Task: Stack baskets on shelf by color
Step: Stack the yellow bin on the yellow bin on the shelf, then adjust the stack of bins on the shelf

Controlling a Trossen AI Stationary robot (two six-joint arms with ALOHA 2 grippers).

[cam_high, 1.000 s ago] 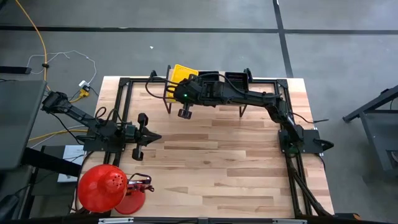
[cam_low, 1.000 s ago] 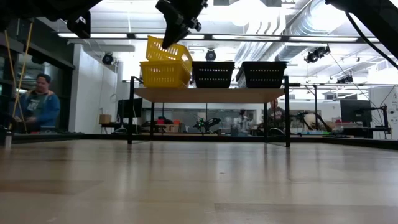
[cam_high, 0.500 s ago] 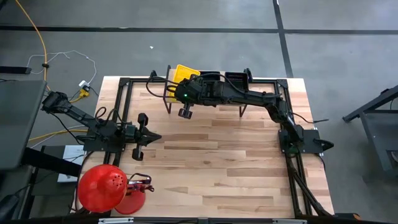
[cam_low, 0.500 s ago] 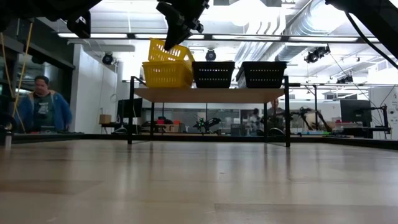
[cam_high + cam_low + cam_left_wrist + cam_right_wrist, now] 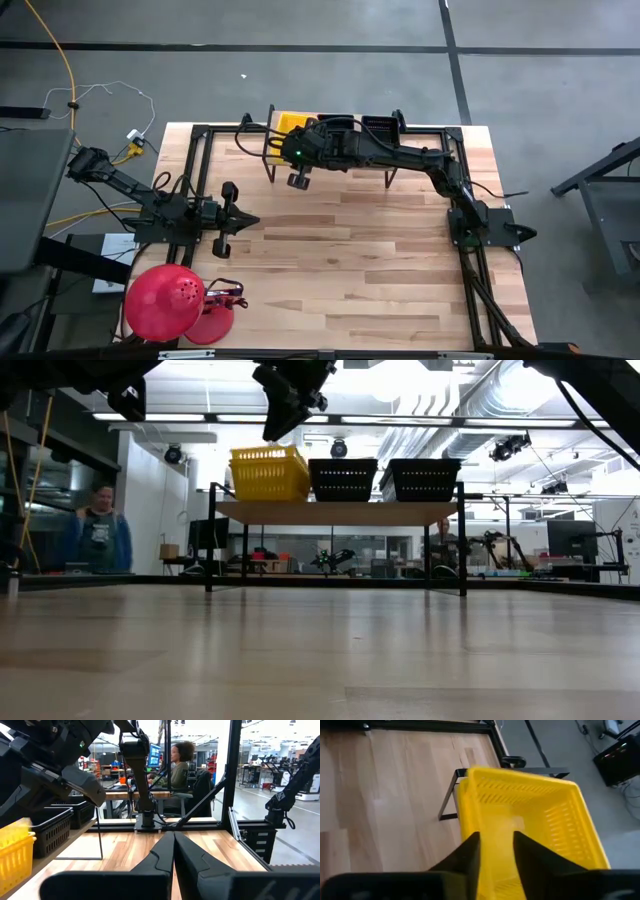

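From above, my right claw (image 5: 297, 180) hangs over the shelf's (image 5: 330, 160) ten o'clock end, at the desk's (image 5: 340, 260) twelve o'clock edge, yellow baskets (image 5: 289, 122) peeking out beyond it. The left claw (image 5: 226, 218) waits near nine o'clock.

At desk level, the yellow stack (image 5: 268, 472) sits flush on the shelf (image 5: 335, 511), with two black stacks (image 5: 342, 478) toward three o'clock. I judge the sorting is all but finished.

My left wrist camera shows its claw (image 5: 173, 851) clenched, grasping nothing.

The right wrist camera shows parted fingers (image 5: 468, 851) over the top yellow basket (image 5: 530, 820), apparently released.
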